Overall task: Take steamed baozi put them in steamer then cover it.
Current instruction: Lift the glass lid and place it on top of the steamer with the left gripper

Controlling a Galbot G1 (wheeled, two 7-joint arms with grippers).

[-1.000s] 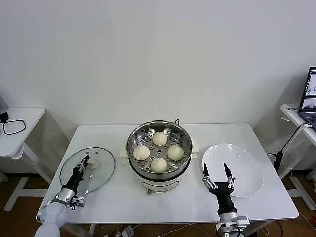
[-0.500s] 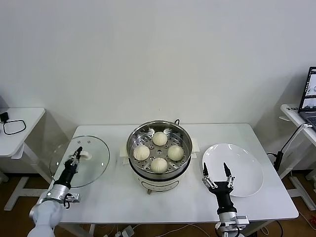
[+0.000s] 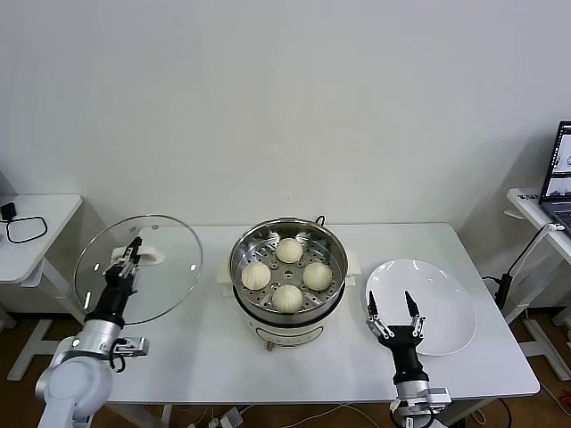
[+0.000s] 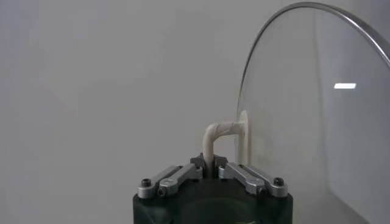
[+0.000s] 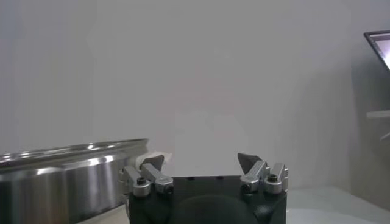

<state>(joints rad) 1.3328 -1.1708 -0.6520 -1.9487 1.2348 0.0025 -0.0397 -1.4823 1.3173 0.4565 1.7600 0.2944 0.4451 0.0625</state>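
Observation:
Several cream-white steamed baozi [image 3: 287, 296] sit on the perforated tray of the shiny steel steamer [image 3: 285, 237] at the table's middle. My left gripper [image 3: 132, 252] is shut on the cream handle [image 4: 215, 135] of the round glass lid [image 3: 161, 287], which hangs tilted in the air over the table's left end, apart from the steamer. In the left wrist view the lid [image 4: 317, 109] stands on edge beside the held handle. My right gripper [image 3: 393, 309] stands open and empty near the front edge, to the right of the steamer [image 5: 58, 176].
A flat white plate [image 3: 442, 308] lies bare at the right of the white table [image 3: 312, 366]. A small side table [image 3: 36, 223] with a black cable stands at the far left. A laptop [image 3: 560, 174] on another desk is at the far right.
My left gripper has lifted the glass lid off the table, raising and tilting it upward. The right arm has not moved.

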